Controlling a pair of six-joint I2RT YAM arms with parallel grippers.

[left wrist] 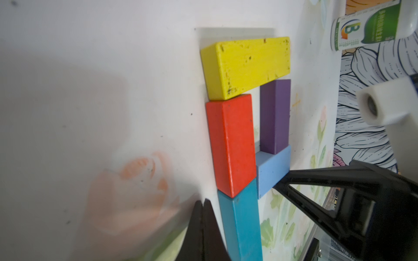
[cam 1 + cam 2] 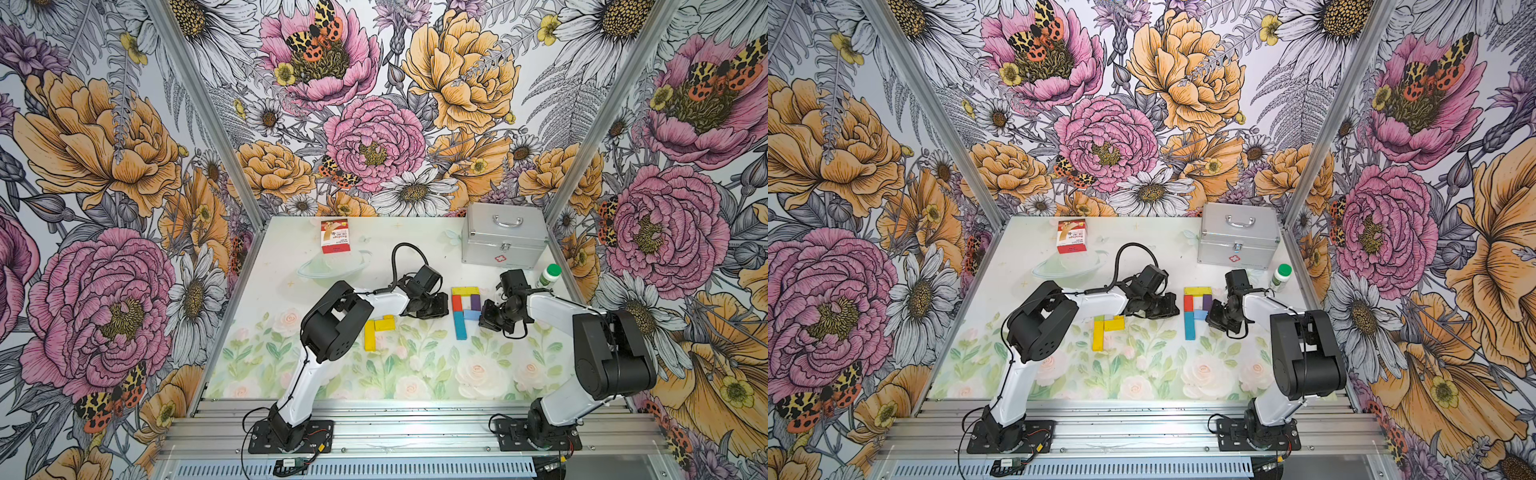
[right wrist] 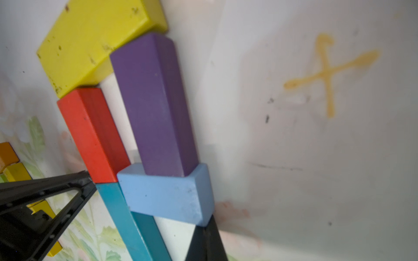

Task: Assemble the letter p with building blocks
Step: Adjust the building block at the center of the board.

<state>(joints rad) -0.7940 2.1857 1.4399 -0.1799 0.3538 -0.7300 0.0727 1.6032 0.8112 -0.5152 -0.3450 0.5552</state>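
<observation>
Five building blocks lie flat in a P shape: yellow (image 2: pixel 464 289) across the top, red (image 2: pixel 457 302) and teal (image 2: pixel 460 326) as the stem, purple (image 2: pixel 475 302) and light blue (image 2: pixel 471 314) closing the loop. My left gripper (image 1: pixel 202 203) is shut and empty, its tips at the stem's left side near the red-teal joint (image 3: pixel 95 180). My right gripper (image 3: pixel 209 222) is shut and empty too, its tips against the light blue block's (image 1: pixel 273 169) outer corner. Further left lies a second group of yellow, orange and green blocks (image 2: pixel 376 328).
A red-and-white card box (image 2: pixel 335 236) stands at the back left, with a clear plastic piece (image 2: pixel 332 270) in front of it. A metal case (image 2: pixel 505 239) sits at the back right, beside a green-capped white bottle (image 2: pixel 549 275). Floral walls close in three sides.
</observation>
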